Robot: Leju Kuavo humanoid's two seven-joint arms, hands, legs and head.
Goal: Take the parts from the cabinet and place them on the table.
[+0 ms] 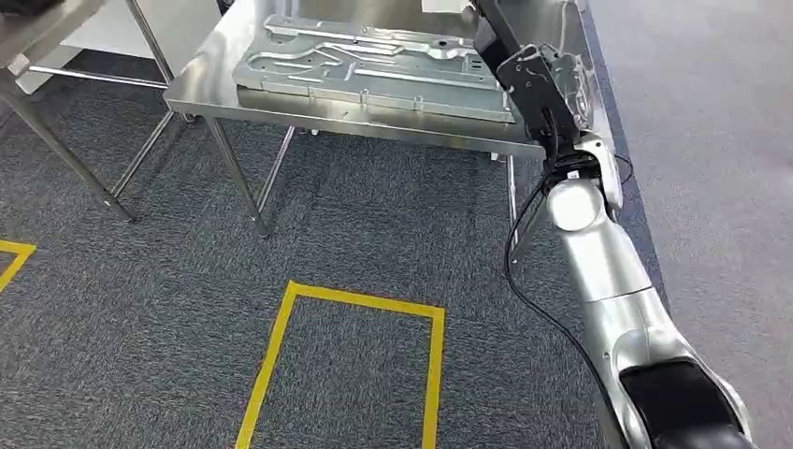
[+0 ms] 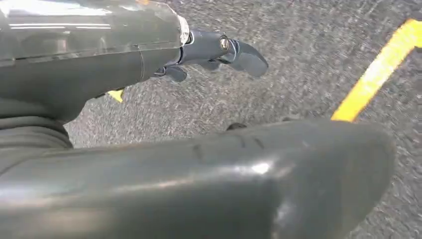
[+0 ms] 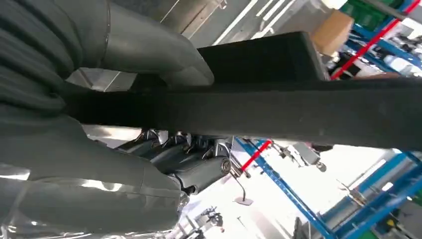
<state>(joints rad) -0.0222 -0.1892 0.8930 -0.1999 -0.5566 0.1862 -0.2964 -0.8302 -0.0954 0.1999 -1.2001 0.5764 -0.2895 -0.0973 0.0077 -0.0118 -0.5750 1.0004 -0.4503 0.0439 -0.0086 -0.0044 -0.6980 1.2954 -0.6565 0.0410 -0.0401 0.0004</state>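
Observation:
A steel table (image 1: 355,122) stands ahead and carries a large stamped silver metal plate (image 1: 374,65). My right hand (image 1: 542,89) is raised at the table's right end and grips a flat black part (image 1: 496,33) that sticks up past it. In the right wrist view the black part (image 3: 298,109) runs across the picture as a long dark bar. The thumb lies on one side of it and the fingers (image 3: 194,167) on the other. My left hand (image 2: 214,50) hangs over the grey carpet with its fingers apart and nothing in it.
A second steel table (image 1: 37,28) stands at the far left. A yellow tape rectangle (image 1: 346,355) marks the carpet in front of me, and another tape corner (image 1: 14,257) lies at the left edge. Lighter floor (image 1: 720,140) runs along the right.

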